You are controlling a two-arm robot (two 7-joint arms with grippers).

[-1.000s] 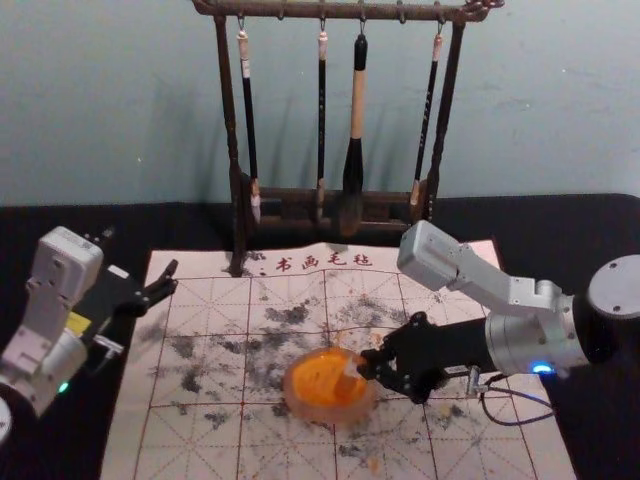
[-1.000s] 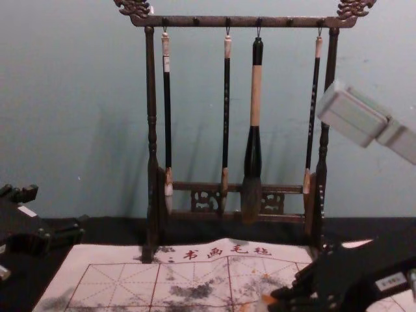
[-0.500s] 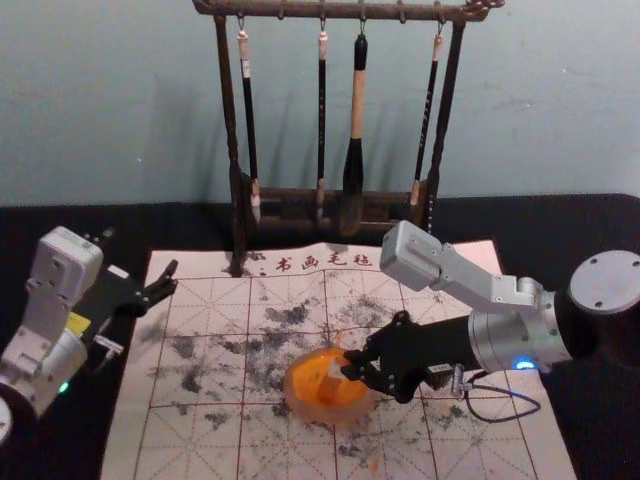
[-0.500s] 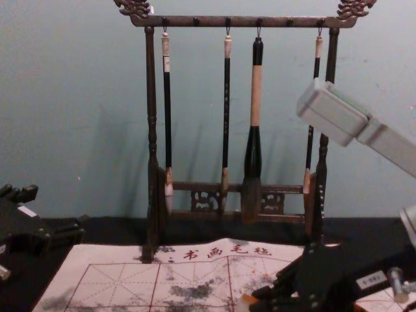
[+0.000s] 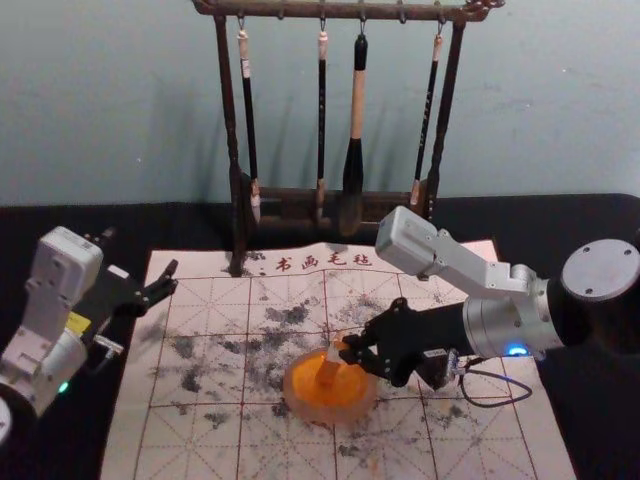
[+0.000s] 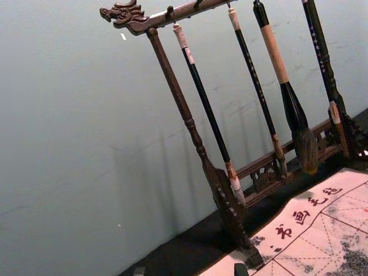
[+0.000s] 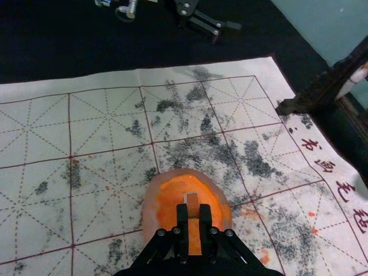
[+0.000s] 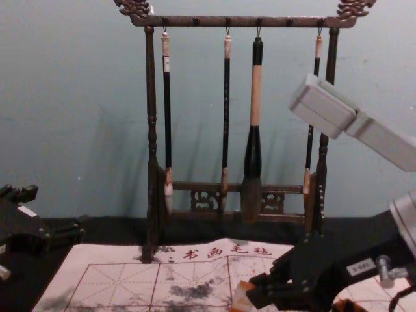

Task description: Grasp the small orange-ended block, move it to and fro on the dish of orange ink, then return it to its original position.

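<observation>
Block: the small orange-ended block [image 5: 328, 370] is tilted over the dish [image 5: 292, 392], its pale part uppermost and its orange end directed at the orange ink [image 7: 169, 201]. Whether that end touches the ink or is just above it, I cannot tell.

Effector, working arm: the right gripper [image 7: 194, 221] has its fingers closed on the block, one on each side, reaching in over the dish's edge from the robot's right.

Change: over the last second the block has shifted across the dish towards the robot's left, from near the right side to nearer the middle. In the chest view it also sits a little higher than before. The dish has not moved. I read this as one stroke of the to-and-fro, with the return to place not yet done. Next, probably, a stroke back; a steady grip matters, since drag could twist the block or push the dish.

Outward: the dish stands on the marked, ink-stained mat [image 5: 200, 440]. The left gripper [image 6: 190, 270], fingers apart and holding nothing, is parked at the mat's left edge. Behind, brushes hang on a rack [image 8: 151, 117].
</observation>
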